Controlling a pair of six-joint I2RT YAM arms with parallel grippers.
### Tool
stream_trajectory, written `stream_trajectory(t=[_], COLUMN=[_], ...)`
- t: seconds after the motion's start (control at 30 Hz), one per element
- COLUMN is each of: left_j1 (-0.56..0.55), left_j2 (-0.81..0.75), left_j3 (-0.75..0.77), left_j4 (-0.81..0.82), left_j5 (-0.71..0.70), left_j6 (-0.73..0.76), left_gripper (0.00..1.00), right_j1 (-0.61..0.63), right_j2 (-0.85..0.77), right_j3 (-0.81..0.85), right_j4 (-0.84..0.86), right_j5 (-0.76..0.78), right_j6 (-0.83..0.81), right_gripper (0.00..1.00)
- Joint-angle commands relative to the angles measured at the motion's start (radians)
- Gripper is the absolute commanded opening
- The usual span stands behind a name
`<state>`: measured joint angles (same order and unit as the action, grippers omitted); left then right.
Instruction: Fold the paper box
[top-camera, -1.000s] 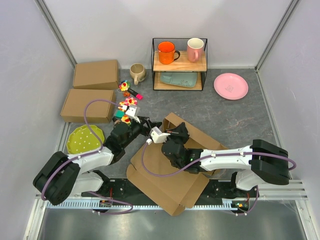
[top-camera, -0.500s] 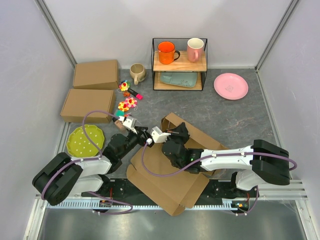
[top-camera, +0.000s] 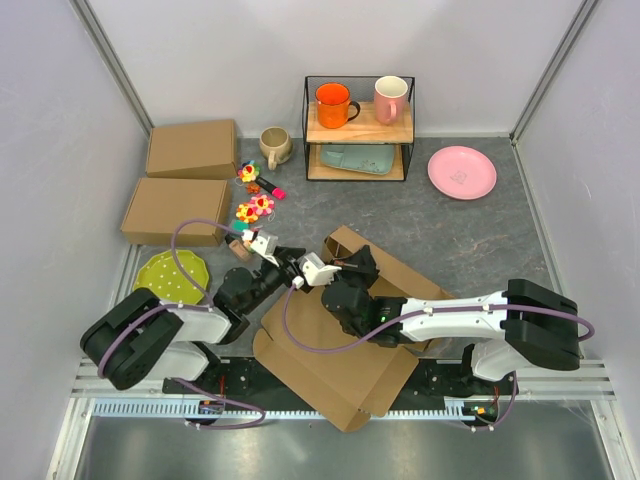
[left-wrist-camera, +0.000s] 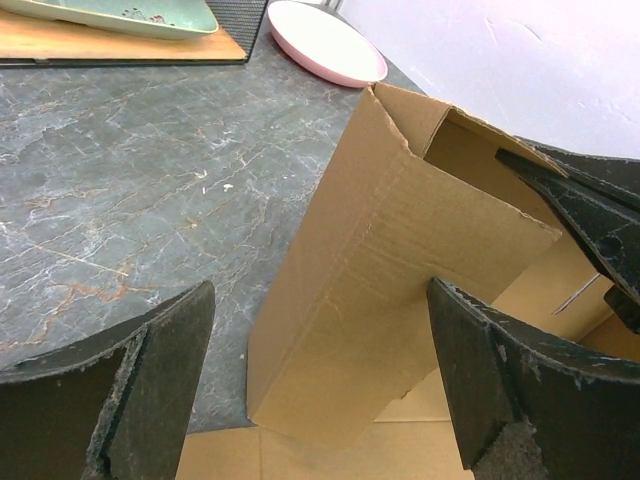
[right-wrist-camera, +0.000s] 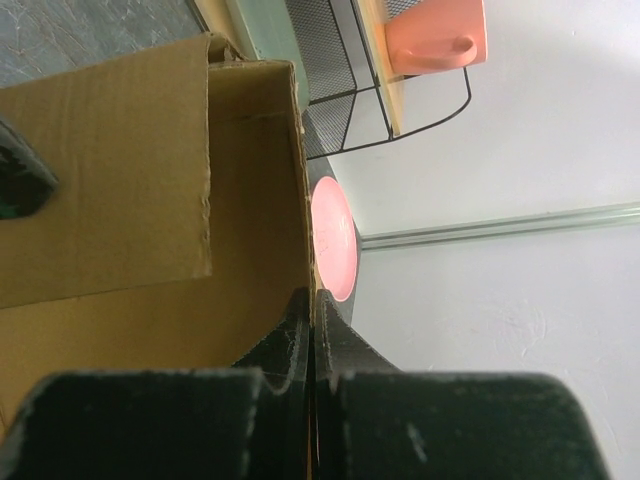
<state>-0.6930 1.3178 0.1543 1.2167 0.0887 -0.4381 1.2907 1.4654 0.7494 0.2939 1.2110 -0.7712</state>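
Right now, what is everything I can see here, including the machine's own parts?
paper box: one, brown, part-folded, near centre
closed cardboard boxes: two, brown, far left
wire shelf: one, black with wooden boards, back centre
orange mug: one, shelf top
pink mug: one, shelf top
tray: one, teal, lower shelf
beige mug: one, left of shelf
pink plate: one, back right
green plate: one, near left
small toys: several, multicoloured, beside the closed boxes
table: grey, marbled
left claw: black, open, facing the box's raised wall
right claw: black, shut on the box wall
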Motion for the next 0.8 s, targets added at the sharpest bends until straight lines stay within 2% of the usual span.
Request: stream_trajectory(t=[0.0, 0.23, 0.4, 0.5, 0.53, 0.77], left_j1=[-0.008, -0.008, -0.007, -0.007, -0.007, -0.007], left_j2=[0.076, 0.162, 0.222, 0.270, 0.282, 0.345], left_j3=[0.045, 0.100, 0.136, 0.142, 0.143, 0.154], left_j4=[0.159, 0.234, 0.273, 0.329, 0.363, 0.446], left_j5=[0.020, 0.026, 0.034, 0.042, 0.051, 0.054], left_j6=[0.016, 0.056, 0.078, 0.076, 0.075, 0.064], left_gripper=[0.94, 0.94, 0.88, 0.80, 0.72, 0.38], right_j1=[0.015, 0.019, 0.021, 0.021, 0.021, 0.021], right_j2=[0.018, 0.021, 0.018, 0.019, 0.021, 0.021], right_j3=[0.028, 0.033, 0.025, 0.022, 0.022, 0.024], right_j4=[-0.029, -0.059, -0.081, -0.088, -0.090, -0.096], right_j5=[-0.018, -0.021, -0.021, -0.024, -0.025, -0.028], right_j6=[0.072, 0.082, 0.105, 0.115, 0.118, 0.118], right_gripper=[0.00, 0.00, 0.00, 0.00, 0.00, 0.00])
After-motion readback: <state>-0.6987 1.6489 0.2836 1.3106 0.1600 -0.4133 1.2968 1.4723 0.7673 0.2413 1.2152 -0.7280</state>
